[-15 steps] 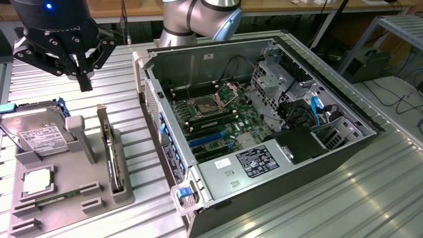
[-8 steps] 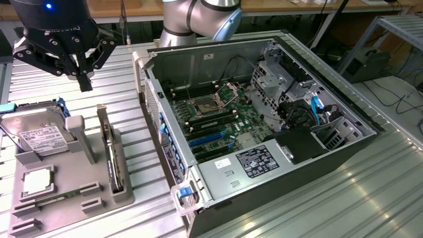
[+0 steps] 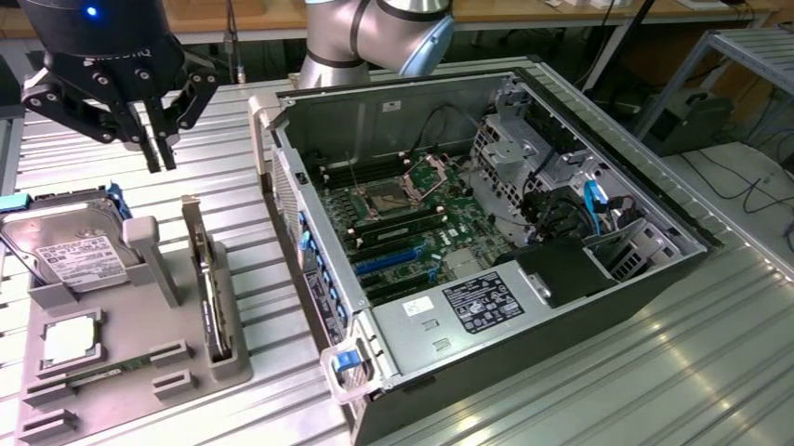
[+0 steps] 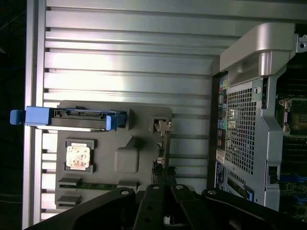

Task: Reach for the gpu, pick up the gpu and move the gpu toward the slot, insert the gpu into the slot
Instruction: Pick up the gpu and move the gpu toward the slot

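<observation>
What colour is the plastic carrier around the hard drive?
The carrier is blue; the wrist view shows it best.

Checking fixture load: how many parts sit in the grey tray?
4: hard drive at the far end, CPU mid-tray, memory stick nearest the camera, gpu on edge along the exterior view's right side. More may be hidden.

This is looking like a robotics lab: a robot arm [image 3: 372, 32] is hanging over a ribbed metal table [image 3: 670, 372], an open PC case [image 3: 372, 116] is lying beside a parts tray [image 3: 230, 367], and cables [image 3: 732, 177] are trailing past benches [image 3: 546, 11] behind.
</observation>
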Controlling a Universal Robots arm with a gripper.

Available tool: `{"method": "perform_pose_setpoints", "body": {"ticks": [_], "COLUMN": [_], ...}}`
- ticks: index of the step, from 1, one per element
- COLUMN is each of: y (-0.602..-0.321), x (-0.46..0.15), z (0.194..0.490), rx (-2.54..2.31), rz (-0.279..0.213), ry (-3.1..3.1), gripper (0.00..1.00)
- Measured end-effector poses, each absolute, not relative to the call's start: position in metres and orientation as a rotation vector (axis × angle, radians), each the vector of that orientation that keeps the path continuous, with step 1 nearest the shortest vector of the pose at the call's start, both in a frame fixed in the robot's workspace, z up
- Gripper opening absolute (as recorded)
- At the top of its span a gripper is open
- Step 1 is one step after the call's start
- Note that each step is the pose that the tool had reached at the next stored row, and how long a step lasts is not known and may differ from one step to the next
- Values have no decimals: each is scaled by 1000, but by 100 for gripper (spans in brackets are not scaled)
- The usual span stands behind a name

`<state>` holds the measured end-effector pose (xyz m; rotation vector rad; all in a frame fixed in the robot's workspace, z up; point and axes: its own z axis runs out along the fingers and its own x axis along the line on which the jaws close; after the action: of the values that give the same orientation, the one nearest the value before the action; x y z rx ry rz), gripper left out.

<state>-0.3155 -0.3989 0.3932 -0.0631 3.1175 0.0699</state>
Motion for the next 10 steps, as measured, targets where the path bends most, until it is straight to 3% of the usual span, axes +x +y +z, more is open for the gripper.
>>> {"method": "perform_pose_setpoints", "body": {"ticks": [2,6,10], "y": [-399,-399,-399], "x": [-315,-316,-315], "z": [393,393,393], "rx": [-63,-63,-63], "rz": [70,67,-21], "ry": [3118,3118,3122], "gripper": [17,42,42]}}
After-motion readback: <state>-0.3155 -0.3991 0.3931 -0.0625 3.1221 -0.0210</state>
